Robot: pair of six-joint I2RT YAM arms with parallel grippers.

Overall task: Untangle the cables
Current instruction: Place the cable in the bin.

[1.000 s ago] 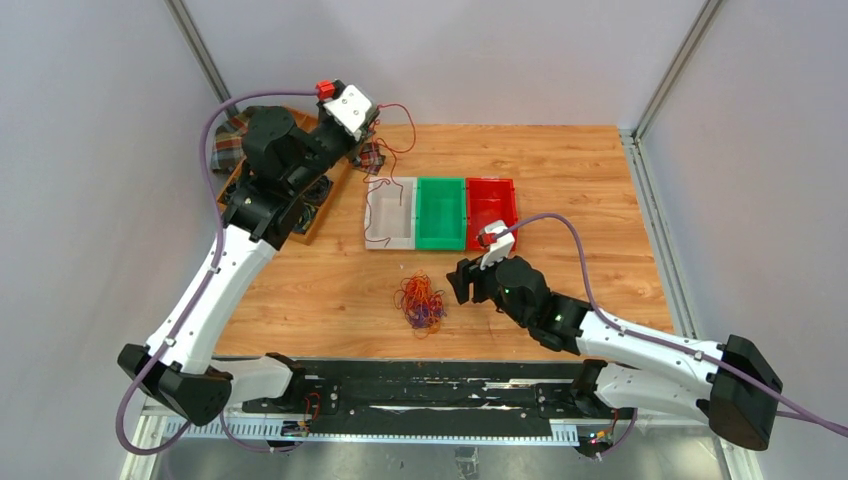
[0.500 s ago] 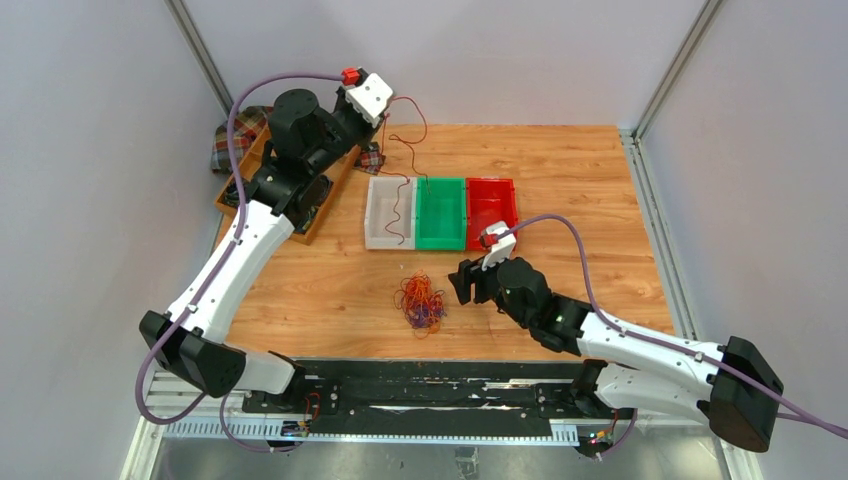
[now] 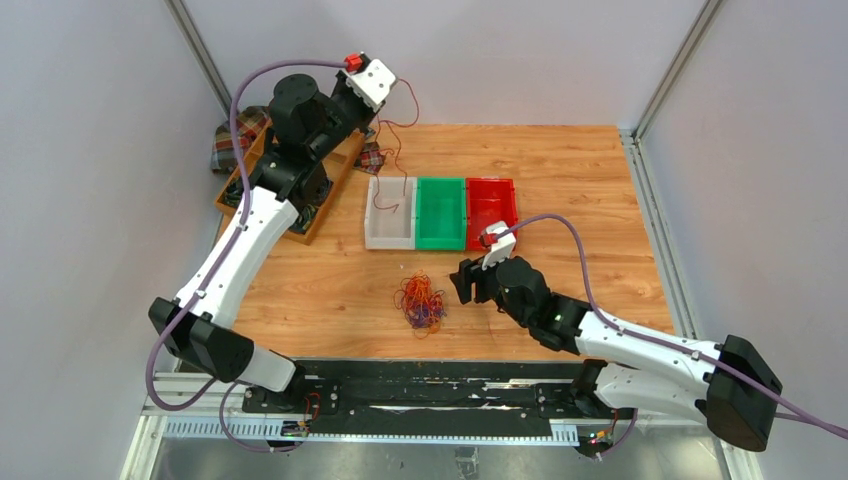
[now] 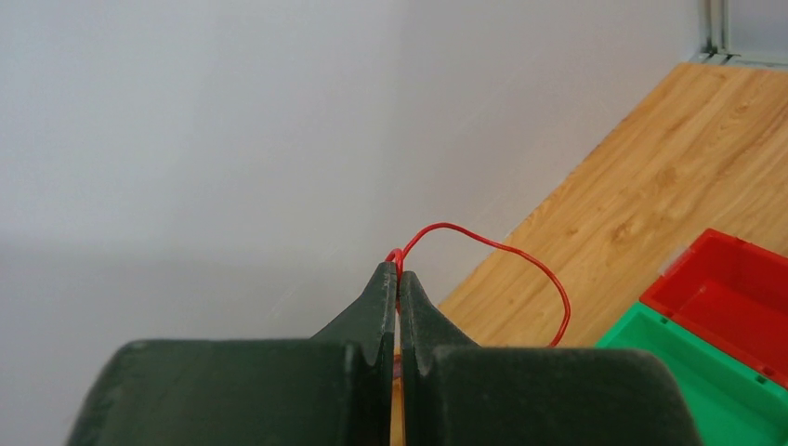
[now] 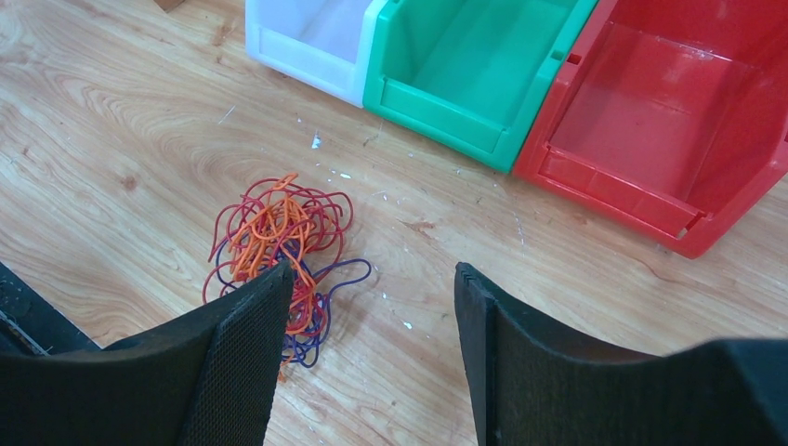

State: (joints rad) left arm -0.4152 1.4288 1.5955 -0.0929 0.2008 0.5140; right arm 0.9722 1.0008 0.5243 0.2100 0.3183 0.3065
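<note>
Cables (image 3: 421, 303) in one clump, left gripper (image 4: 398, 283) pinching one red wire (image 4: 444, 225), right gripper (image 5: 372, 271) spread

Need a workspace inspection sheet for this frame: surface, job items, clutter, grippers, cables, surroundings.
Surface: wooden table, a few white specks.
Job's things: clump of red, orange, purple wires in front of the bins; one red wire lifted, hanging over the white bin; green bin and red bin empty.
Clutter: wooden tray with plaid cloth, back left.
Grippers: left gripper shut on the red wire; right gripper open beside the clump, not touching.
Cables: lilac arm cables, one per arm.
Surroundings: grey walls, metal frame posts.
</note>
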